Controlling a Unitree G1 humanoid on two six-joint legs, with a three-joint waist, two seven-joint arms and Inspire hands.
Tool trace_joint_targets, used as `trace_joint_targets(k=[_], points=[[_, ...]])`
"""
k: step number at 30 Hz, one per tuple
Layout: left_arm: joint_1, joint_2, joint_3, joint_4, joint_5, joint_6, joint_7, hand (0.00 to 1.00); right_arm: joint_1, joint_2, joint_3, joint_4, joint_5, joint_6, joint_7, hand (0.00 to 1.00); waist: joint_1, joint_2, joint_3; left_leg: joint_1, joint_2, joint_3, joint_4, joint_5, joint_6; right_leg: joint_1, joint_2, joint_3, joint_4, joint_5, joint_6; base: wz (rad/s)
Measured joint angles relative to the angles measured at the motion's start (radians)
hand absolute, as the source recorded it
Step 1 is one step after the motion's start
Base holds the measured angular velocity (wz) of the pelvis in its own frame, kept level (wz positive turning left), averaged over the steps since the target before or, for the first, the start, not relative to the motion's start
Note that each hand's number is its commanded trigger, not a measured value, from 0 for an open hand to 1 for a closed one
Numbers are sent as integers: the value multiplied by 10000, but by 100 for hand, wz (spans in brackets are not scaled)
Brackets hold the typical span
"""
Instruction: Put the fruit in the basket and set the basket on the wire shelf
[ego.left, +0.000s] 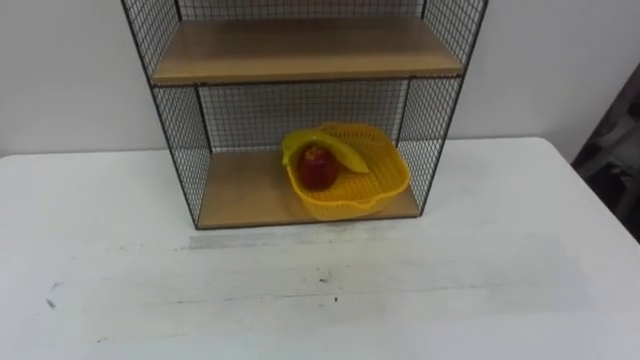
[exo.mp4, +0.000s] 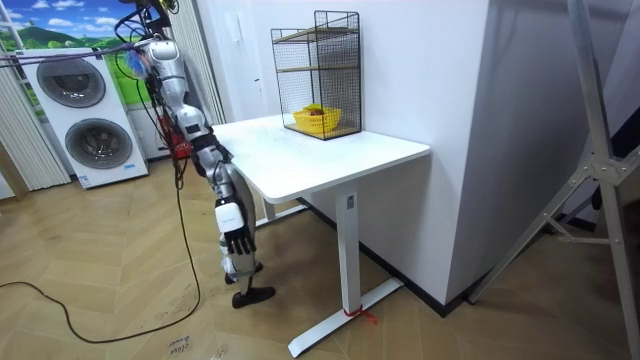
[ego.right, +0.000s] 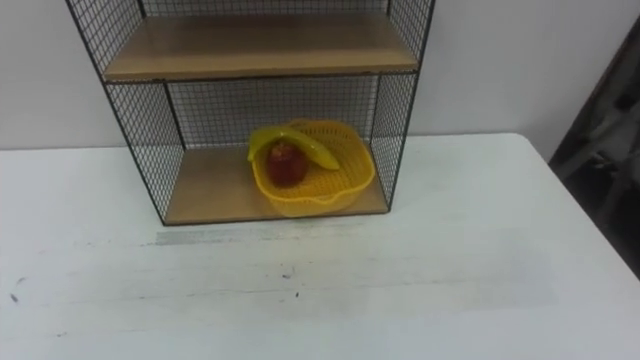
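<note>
**Basket is on the shelf: leave it be**

The basket (ego.left: 388, 183) sits on the right of the wire shelf's (ego.left: 180, 130) lower board (ego.left: 245, 190), its near rim close to the board's edge. I judge the task all but done. I'd back off without brushing the mesh, and at most nudge the basket farther in. What I take for the right hand (exo.mp4: 235, 240) hangs low beside the table (ego.left: 480, 270); it is open.

Count: one basket, one banana (ego.left: 330, 146), one apple (ego.left: 318, 168), one shelf.
</note>
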Motion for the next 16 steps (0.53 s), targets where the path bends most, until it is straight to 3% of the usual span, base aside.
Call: trace_joint_targets(k=[1,6,16], points=[[-7,-43,-287,-112,150,218,8,0,-77,49,244,-17,6,25,168,0,37,5,0,-70,1,40,-33,5,4,-95,-1,29,-13,15,-2,-4],[-2,-159,-1035,-109,112,425,0,0,-274,182,1360,-353,467,-29,715,0,65,-5,86,-184,4,164,-140,107,6,-328,31,130,-44,115,53,-6],[-9,-459,-1003,-97,199,438,-614,0,27,222,1484,-332,1592,-236,2413,0,57,-18,52,-207,29,249,-171,120,14,-343,51,231,-80,113,9,-2]])
